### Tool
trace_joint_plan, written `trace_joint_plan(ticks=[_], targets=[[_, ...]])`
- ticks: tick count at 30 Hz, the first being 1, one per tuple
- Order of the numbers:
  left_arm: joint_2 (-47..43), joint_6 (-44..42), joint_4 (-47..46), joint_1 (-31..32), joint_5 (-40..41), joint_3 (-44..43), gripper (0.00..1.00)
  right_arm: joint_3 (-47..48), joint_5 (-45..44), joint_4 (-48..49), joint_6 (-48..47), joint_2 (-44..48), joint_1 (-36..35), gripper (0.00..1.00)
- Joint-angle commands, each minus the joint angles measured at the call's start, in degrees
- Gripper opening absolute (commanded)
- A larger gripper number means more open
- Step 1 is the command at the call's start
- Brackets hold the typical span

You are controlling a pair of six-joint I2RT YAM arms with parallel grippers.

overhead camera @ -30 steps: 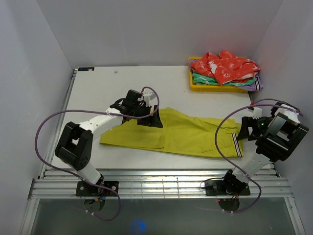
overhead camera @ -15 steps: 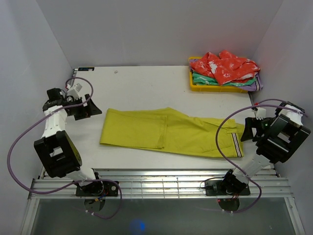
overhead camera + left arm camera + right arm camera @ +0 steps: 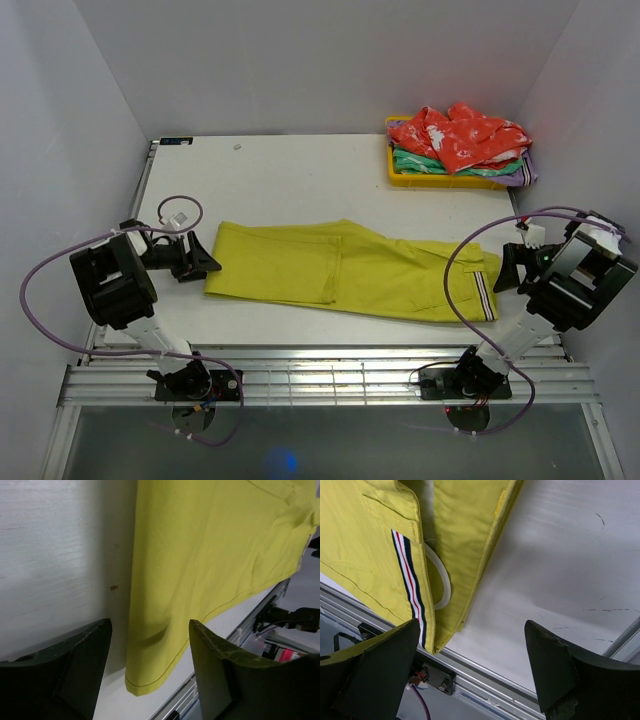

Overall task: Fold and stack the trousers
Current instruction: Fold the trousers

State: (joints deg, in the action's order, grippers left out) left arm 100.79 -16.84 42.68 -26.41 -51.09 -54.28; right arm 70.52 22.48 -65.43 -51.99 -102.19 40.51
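Holding nothing: left gripper (image 3: 203, 262) jaws apart, just beside trousers' folded left end | right gripper (image 3: 503, 268) jaws wide apart, empty, near striped waistband | trousers flat, long axis left-right, waistband right, hems folded back to middle | front hem near table (image 3: 280, 170) front edge; bare surface behind; yellow bin (image 3: 430, 182) far-right corner

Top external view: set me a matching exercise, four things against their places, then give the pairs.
Things:
1 trousers
2 left claw
3 right claw
4 red garment

Places:
A heaped in the yellow tray
B open, at the folded left end
C lying flat on the table
D open, at the striped waistband

Pairs: 1-C, 2-B, 3-D, 4-A
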Motion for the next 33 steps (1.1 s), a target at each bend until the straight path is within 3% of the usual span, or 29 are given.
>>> trace_joint_plan(ticks=[1, 4, 10, 14, 15, 16, 17, 26, 29, 33], targets=[[1.6, 0.2, -4.0, -0.1, -3.1, -1.4, 0.69, 2.1, -0.2, -0.7, -1.1, -1.3, 1.3, 0.90], [3.9, -1.3, -2.0, -0.2, -5.2, -2.6, 0.61, 3.2, 1.9, -2.5, -1.5, -2.0, 1.7, 0.90], [6.4, -3.4, 0.4, -0.2, -9.7, -3.8, 0.62, 2.8, 9.2, -5.0, -1.3, -2.4, 1.1, 0.90], [6.6, -2.9, -0.1, -1.1, -11.2, -4.6, 0.37, 0.7, 10.4, -3.7, -0.2, -2.8, -0.7, 0.90], [6.0, -1.8, -0.4, -1.5, -11.3, -4.9, 0.17, -0.1, 10.7, -3.5, -0.1, -2.7, -1.0, 0.90], [5.6, -1.2, -1.1, -2.2, -11.7, -5.1, 0.06, -0.6, 11.0, -3.2, 0.1, -2.6, -1.2, 0.90], [5.3, -0.5, -1.5, -3.8, -11.8, -5.7, 0.00, -0.9, 11.3, -2.5, 0.4, -2.6, -1.7, 0.90], [-0.9, -1.2, 5.2, -11.2, -12.4, -10.6, 0.00, -3.5, 16.2, -0.3, 3.0, -2.4, -4.0, 0.90], [-4.5, -3.0, 10.3, -11.6, -12.4, -14.9, 0.00, -3.9, 18.2, -0.2, 3.7, -1.9, -5.8, 0.90], [-8.8, 1.7, 13.0, -10.7, -15.2, -21.8, 0.00, -6.1, 22.4, 2.0, 6.0, 0.0, -9.7, 0.91]])
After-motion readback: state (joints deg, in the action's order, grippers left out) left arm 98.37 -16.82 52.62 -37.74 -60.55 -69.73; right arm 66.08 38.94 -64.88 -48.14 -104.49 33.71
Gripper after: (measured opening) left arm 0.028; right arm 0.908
